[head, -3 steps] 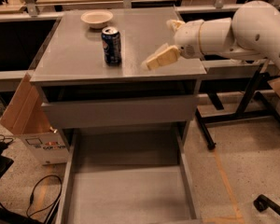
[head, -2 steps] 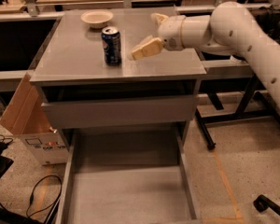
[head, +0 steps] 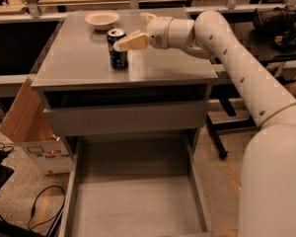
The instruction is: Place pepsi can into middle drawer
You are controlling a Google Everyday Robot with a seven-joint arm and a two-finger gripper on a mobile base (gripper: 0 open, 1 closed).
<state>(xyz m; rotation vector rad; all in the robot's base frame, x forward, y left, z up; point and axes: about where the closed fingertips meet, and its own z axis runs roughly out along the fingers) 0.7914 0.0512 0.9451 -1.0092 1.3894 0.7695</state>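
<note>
The pepsi can (head: pixel 118 50), dark blue with a silver top, stands upright on the grey cabinet top (head: pixel 84 63), left of centre. My gripper (head: pixel 131 31) reaches in from the right at can-top height. It is open: one cream finger (head: pixel 132 42) lies against the can's upper right side, the other (head: pixel 147 17) points away behind. The can is not between the fingers. The middle drawer (head: pixel 198 194) is pulled out below, with a bare grey floor.
A shallow cream bowl (head: pixel 102 19) sits behind the can at the back of the top. A drawer with a plain grey front panel (head: pixel 126 118) is just under the top. A cardboard box (head: pixel 27 127) and cables (head: pixel 42 209) are on the floor at left.
My arm has swung left across the cabinet top, so the gripper went from the right edge to the can's upper side. The can and the bowl have not moved.
</note>
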